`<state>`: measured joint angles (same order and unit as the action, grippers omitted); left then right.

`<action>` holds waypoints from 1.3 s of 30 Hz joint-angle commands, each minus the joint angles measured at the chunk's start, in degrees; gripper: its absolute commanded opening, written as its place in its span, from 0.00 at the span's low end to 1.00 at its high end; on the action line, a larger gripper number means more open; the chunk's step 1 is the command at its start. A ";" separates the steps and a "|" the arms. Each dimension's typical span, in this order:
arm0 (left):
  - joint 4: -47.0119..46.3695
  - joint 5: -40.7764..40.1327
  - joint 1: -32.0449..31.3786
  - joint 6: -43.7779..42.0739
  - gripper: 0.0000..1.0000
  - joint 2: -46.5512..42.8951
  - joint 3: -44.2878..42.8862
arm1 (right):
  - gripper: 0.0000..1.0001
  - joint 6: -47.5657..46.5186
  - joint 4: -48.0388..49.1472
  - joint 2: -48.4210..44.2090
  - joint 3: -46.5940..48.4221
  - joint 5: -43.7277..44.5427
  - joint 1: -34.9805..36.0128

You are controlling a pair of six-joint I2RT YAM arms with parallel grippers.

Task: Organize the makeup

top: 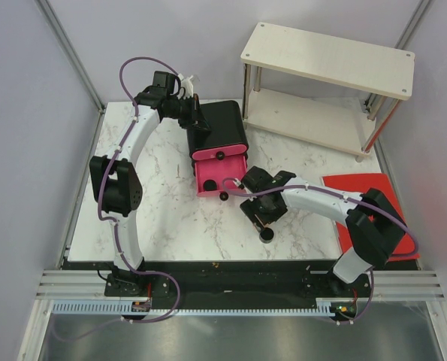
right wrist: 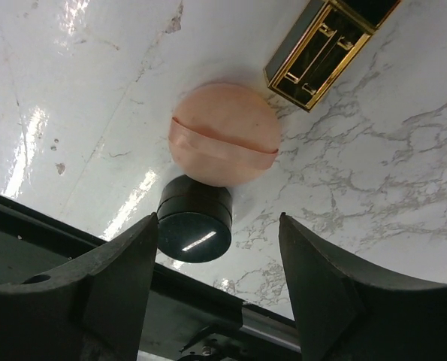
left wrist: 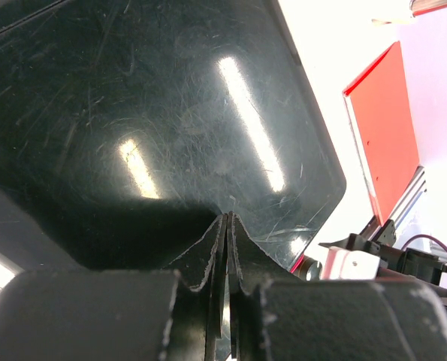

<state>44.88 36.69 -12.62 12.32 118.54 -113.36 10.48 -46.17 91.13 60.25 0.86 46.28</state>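
In the right wrist view a peach puff (right wrist: 225, 143) lies on the marble, touching a round black jar (right wrist: 195, 228) just in front of it. A gold-black tube (right wrist: 330, 41) lies beyond them. My right gripper (right wrist: 217, 222) is open and empty above them, with the jar close to its left finger. In the top view the jar (top: 267, 235) sits just below my right gripper (top: 262, 214). My left gripper (left wrist: 228, 218) is shut with nothing between the fingers, its tips against the glossy top of the black box (left wrist: 155, 113). A small black item (top: 208, 183) lies in the open pink drawer (top: 215, 174).
The black box (top: 227, 124) with pink drawers stands at the centre back, its lowest drawer pulled out toward me. A two-level wooden shelf (top: 328, 75) stands at the back right. A red mat (top: 358, 184) lies at the right under my right arm.
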 commanded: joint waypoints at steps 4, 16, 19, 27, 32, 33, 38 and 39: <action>13.39 -12.16 0.05 -5.81 0.09 8.11 5.69 | 0.70 -0.99 -1.55 2.91 1.72 -3.41 0.21; 13.39 -11.90 -0.03 -6.25 0.09 8.46 5.69 | 0.61 2.52 -1.55 3.88 -0.22 -5.70 1.35; 13.30 -11.64 -0.03 -6.16 0.09 8.55 5.61 | 0.63 3.49 -2.08 3.35 -0.74 -6.14 1.70; 13.39 -11.20 0.05 -6.16 0.09 9.16 4.99 | 0.63 5.51 -2.69 4.84 -2.68 -5.17 2.23; 13.39 -10.93 0.05 -6.16 0.09 9.34 4.82 | 0.46 6.92 -1.56 6.16 -2.77 -2.80 2.50; 13.39 -10.93 0.05 -6.16 0.09 9.34 4.90 | 0.37 7.18 -1.29 6.08 -2.77 -2.54 2.50; 13.39 -11.11 0.05 -6.25 0.09 9.08 5.34 | 0.09 7.28 -0.67 3.97 -2.07 -1.21 2.85; 13.39 -11.02 0.05 -6.25 0.09 9.08 5.34 | 0.08 6.49 -0.76 3.36 -1.98 -1.21 2.85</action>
<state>44.62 38.63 -12.56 12.29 119.55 -113.78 17.02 -48.51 96.36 57.74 -2.72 48.71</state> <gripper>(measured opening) 0.089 0.524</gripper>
